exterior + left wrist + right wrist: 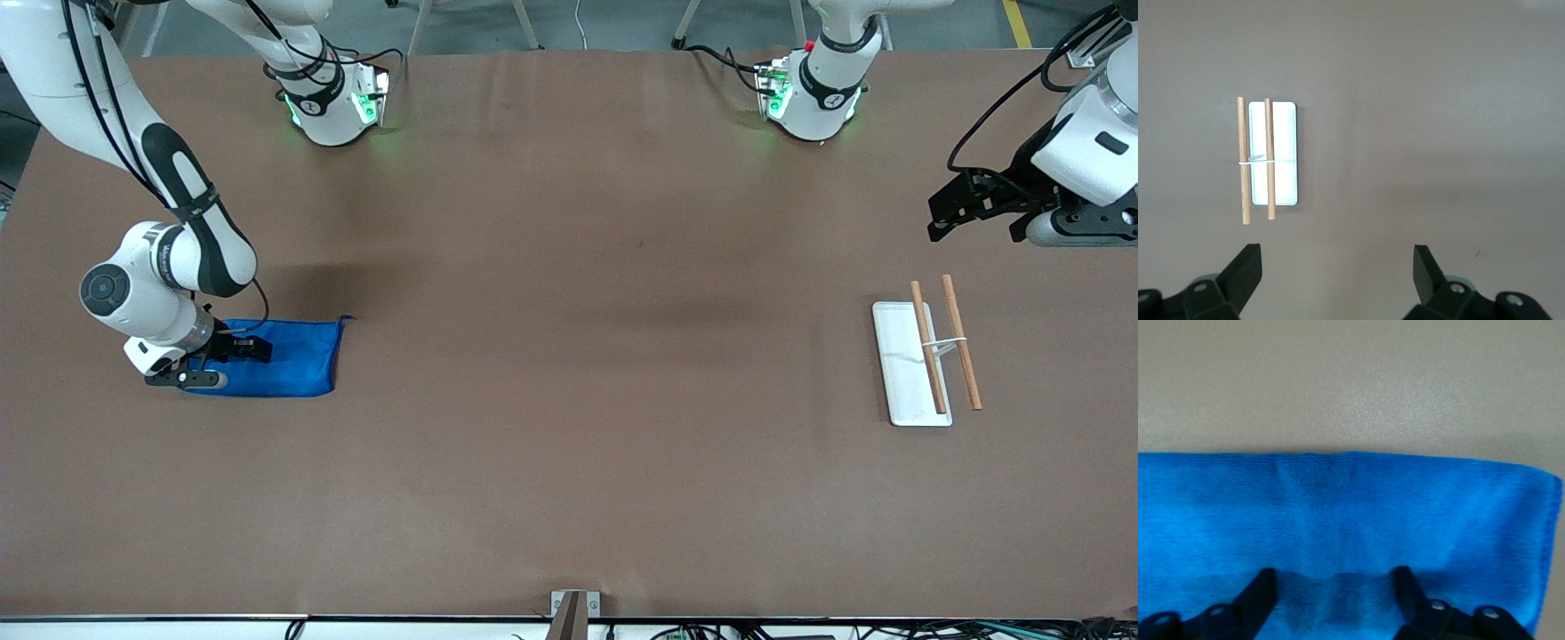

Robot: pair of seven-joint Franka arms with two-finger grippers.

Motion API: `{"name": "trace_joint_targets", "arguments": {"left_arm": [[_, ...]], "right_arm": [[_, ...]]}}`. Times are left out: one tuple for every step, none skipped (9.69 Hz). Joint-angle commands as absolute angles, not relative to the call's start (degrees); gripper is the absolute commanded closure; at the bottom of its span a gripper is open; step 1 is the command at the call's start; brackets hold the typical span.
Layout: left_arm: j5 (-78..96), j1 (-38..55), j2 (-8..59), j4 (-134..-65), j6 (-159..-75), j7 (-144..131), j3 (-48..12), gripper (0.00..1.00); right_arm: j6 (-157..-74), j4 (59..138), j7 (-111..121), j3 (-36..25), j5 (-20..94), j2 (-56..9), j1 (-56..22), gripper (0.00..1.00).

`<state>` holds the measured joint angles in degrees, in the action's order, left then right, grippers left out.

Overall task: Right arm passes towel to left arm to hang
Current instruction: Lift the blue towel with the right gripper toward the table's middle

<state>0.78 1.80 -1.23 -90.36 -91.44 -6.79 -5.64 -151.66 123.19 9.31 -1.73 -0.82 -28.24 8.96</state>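
Note:
The bright blue towel (pixel 293 356) lies flat on the brown table at the right arm's end, its thread tag (pixel 345 318) at the corner toward the bases. My right gripper (pixel 253 348) is low over the towel with its fingers open; in the right wrist view the gripper (pixel 1336 583) spans the cloth (pixel 1338 507), which dimples between the fingertips. My left gripper (pixel 935 218) hangs open and empty in the air at the left arm's end; the left wrist view shows the gripper (pixel 1337 260) over bare table.
A white flat base (pixel 900 373) carrying two wooden rods (pixel 962 354) stands at the left arm's end, nearer to the front camera than the left gripper; the base also shows in the left wrist view (pixel 1286 180). A metal bracket (pixel 573 613) sits at the table's front edge.

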Motion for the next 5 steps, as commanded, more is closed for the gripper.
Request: {"name": "trace_joint_targets", "arguments": {"left_arm": [[-0.3,2.1,-0.3,-91.3,-91.4,-7.8,-5.7,0.00],[-0.3,2.1,-0.2,-91.3,-91.6,-7.8,-5.7,0.00],[-0.3,2.1,0.0,-91.3,-91.6,-7.8,-5.7,0.00],[-0.3,2.1,0.2,-91.3,-91.6,-7.8,-5.7,0.00],[-0.3,2.2,0.2,-91.3,-91.6,-7.8,-5.7,0.00]], "right_arm": [[-152.4,124.4,9.4,-1.3,-1.4,-28.1,9.5,0.78],[-152.1,124.3,9.2,-1.3,-1.4,-28.0,9.7,0.90],[-151.5,123.9,9.1,-1.3,-1.4,-27.7,9.5,0.96],[-150.1,122.8,9.1,-1.2,-1.4,-27.0,9.1,0.98],[-144.4,119.7,9.1,-1.2,-1.4,-25.5,9.0,0.99]]}}
